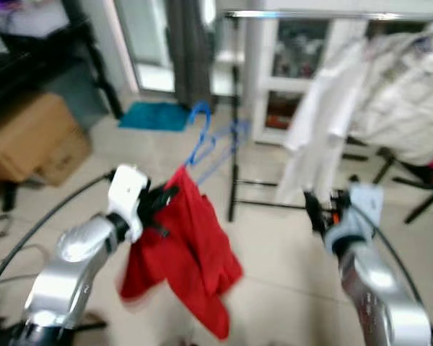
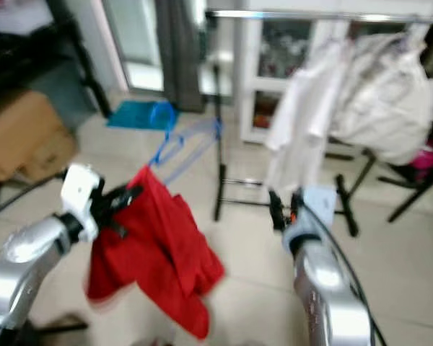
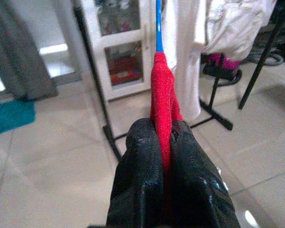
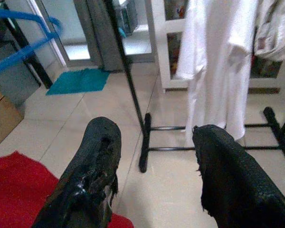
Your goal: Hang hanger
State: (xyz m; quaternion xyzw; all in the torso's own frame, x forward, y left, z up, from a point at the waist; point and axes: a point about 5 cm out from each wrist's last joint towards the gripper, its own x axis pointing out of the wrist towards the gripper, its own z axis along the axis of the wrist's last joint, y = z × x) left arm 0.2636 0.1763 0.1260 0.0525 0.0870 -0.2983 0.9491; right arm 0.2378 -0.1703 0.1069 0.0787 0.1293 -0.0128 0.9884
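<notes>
Left gripper [image 1: 161,198]: at 9 o'clock of the head view, fingers [image 3: 142,156] pressed together on the red garment [image 1: 191,252], which drapes from a blue hanger [image 1: 206,144] and hangs below the gripper above the tiled floor [image 1: 274,267]. Blue hanger: hook end rising toward 12 o'clock from the garment's top, in front of the rack's black upright [image 1: 234,144], well below the rail. Right gripper [image 2: 281,209]: at 4 o'clock, fingers [image 4: 97,156] spread wide apart, nothing between them. Clothes rack rail [image 1: 332,14]: silver, horizontal, at 1 o'clock, carrying a white shirt [image 1: 317,122] and a pale jacket [image 1: 404,101]. White glazed cabinet [image 1: 274,65]: behind the rack. Teal mat [image 1: 155,115]: on the floor at 11 o'clock. Cardboard boxes [image 1: 32,137]: at 10 o'clock. Head views blurred.
</notes>
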